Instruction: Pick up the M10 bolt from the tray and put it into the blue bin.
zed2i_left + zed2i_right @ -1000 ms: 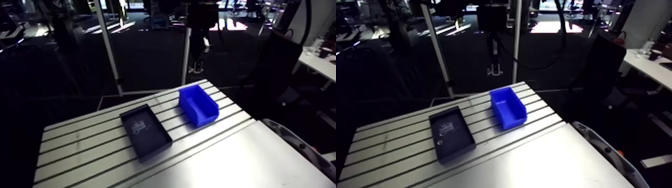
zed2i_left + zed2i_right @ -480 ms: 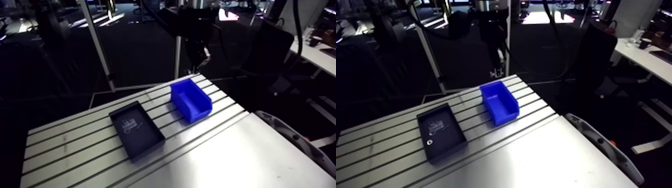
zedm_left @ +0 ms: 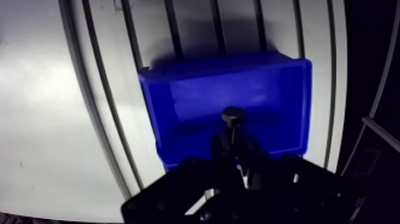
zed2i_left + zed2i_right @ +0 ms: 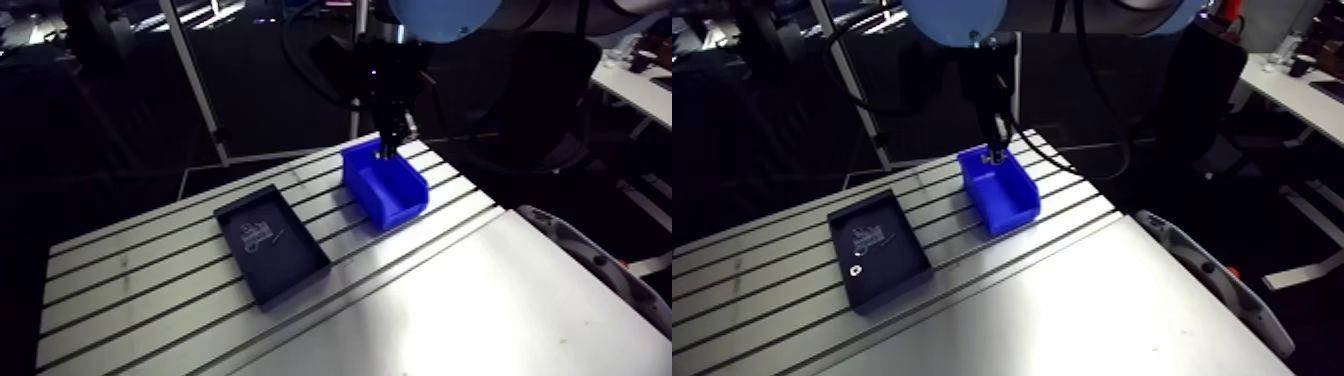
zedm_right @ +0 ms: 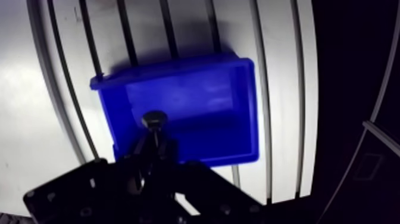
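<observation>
The dark, round-headed M10 bolt [image 3: 233, 116] is being gripped by its shank in the black two-fingered pincer [image 3: 234, 142], which is clenched on it, and it is being held head-first over the open inside of the blue plastic bin [image 3: 178, 101]. Whether it is clear of the bin's floor is not being shown. In the arm view, the pincer is being seen low at the bin's far rim, whereas just before it was hanging higher above the bin; the wider shift of the scene is being put down to the camera's own motion. The transfer is therefore being judged almost done, with only the release outstanding. The shallow black rectangular tray [image 4: 290, 270], holding a few small pale parts, is lying near the bin on the slotted aluminium desk [image 4: 130, 290].
</observation>
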Controlling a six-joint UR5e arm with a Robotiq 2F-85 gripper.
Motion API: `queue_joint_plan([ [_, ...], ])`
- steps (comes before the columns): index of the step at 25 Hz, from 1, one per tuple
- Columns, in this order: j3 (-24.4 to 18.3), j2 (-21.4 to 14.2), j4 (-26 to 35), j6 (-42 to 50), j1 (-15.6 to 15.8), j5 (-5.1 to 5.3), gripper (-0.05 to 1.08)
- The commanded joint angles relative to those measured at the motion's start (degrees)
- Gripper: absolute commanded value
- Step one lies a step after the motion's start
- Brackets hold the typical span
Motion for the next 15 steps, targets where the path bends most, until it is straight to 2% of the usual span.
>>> queue_joint_plan([
  [1,1.1,2.2,-2.1,0.4,0.1,-0.23,1.04],
  [7,1.7,3.8,-3.3,0.4,-0.1,-0.49,1.03],
  [9,1.8,4.3,-3.6,0.4,-0.1,-1.11,1.03],
  [15,2.4,6.7,-6.6,0.5,-0.1,-1.81,1.03],
])
